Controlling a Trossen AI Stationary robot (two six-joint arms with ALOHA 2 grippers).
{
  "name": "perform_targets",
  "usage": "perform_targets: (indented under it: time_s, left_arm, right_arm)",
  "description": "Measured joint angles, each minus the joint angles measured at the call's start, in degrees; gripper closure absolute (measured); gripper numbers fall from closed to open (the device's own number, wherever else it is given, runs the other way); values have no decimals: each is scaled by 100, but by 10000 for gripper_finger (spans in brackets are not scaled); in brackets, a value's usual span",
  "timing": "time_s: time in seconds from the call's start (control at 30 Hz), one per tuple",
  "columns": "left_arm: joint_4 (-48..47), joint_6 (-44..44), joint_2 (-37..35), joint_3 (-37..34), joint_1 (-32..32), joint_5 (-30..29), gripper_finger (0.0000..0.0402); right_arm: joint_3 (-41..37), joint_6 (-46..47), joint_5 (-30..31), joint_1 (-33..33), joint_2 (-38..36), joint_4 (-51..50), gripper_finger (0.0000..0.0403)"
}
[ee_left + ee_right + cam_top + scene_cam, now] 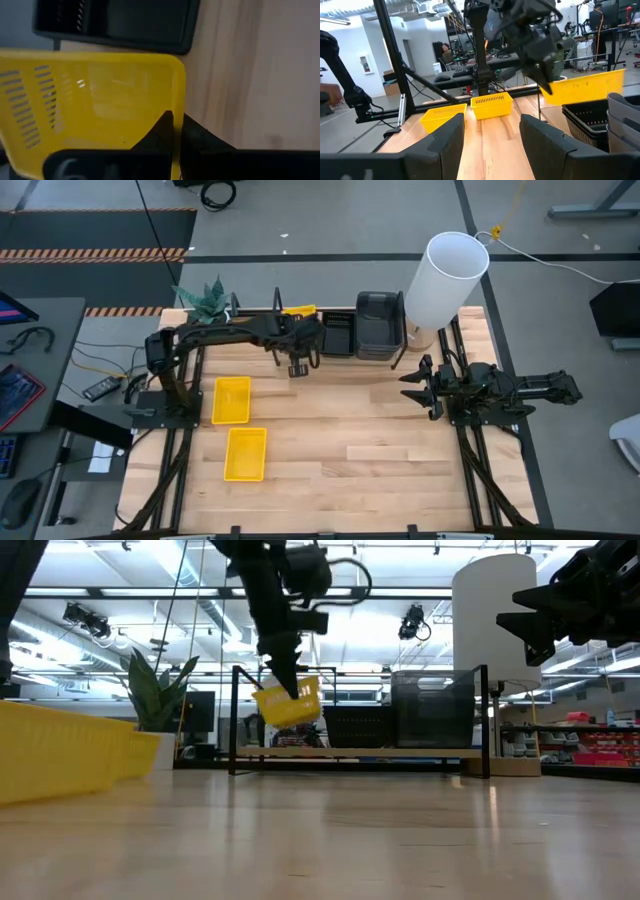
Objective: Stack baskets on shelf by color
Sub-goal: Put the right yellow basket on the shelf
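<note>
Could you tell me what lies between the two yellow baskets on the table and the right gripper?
Only bare wooden table, seen in the high view, between the yellow baskets and the right gripper.

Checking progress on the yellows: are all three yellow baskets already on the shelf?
No: two yellow baskets lie on the table, the third hangs from the left gripper.

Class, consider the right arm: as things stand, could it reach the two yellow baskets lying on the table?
Probably yes. The right gripper is open and holds nothing, and bare table lies between it and the two yellow baskets, though they are nearer the left arm.

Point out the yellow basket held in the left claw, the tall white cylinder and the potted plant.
held yellow basket [291, 703], low view, its slotted side wall
white cylinder [445, 280], high view, its outer side
potted plant [205, 299], high view, its leaves
</note>
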Motion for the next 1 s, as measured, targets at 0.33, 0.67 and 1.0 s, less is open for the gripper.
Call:
perform_targets:
  time_s: [0.33, 0.67, 1.0]
  left_arm:
    - [-18, 119, 473, 1, 11, 120, 379]
    - [27, 34, 562, 2, -47, -202, 288]
    - [53, -85, 444, 4, -72, -544, 242]
  right_arm:
    - [0, -2, 0, 0, 53, -3, 206]
    - [0, -2, 2, 0, 59, -11, 206]
    - [0, -2, 1, 0, 59, -10, 206]
